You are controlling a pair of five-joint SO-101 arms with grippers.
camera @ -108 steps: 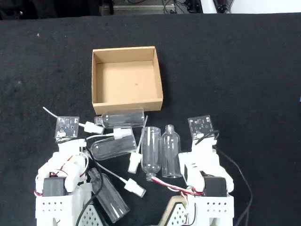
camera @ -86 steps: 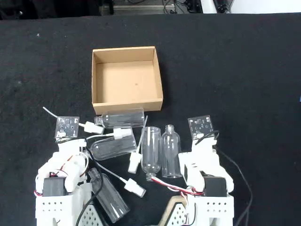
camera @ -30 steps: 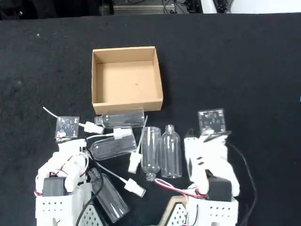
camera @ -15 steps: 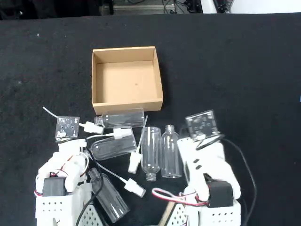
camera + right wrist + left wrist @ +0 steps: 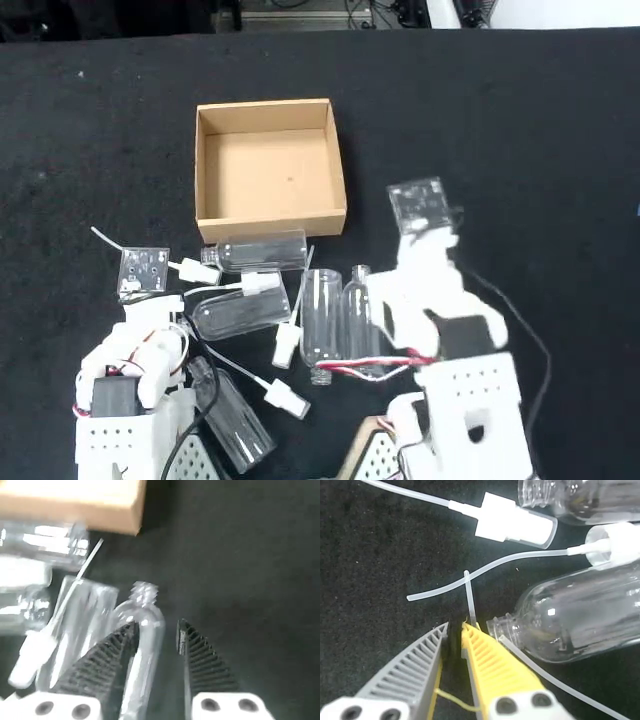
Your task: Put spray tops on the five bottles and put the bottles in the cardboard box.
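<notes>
The open cardboard box (image 5: 270, 215) sits at the middle rear with nothing inside. Several clear bottles lie uncapped in front of it: one (image 5: 260, 250) by the box wall, one (image 5: 240, 312) below it, two side by side (image 5: 320, 320) (image 5: 360, 318), and one (image 5: 232, 415) by the left arm's base. Loose white spray tops (image 5: 195, 268) (image 5: 285, 345) (image 5: 285, 398) lie among them. My right gripper (image 5: 156, 627) is open, one finger over the rightmost bottle (image 5: 142, 617). My left gripper (image 5: 454, 626) is shut, a thin tube (image 5: 469, 597) touching its yellow finger, beside a bottle neck (image 5: 495, 626).
The black table (image 5: 520, 150) has free room to the right of the box and behind it. The right arm (image 5: 435, 300) stretches forward beside the paired bottles. The left arm (image 5: 135, 350) stays low at the front left. A red-and-white cable (image 5: 350, 368) crosses the bottle bottoms.
The right arm has lifted from its rest and swung forward and left, bringing its gripper to the rightmost bottle. The left arm, the bottles and the spray tops have stayed put.
</notes>
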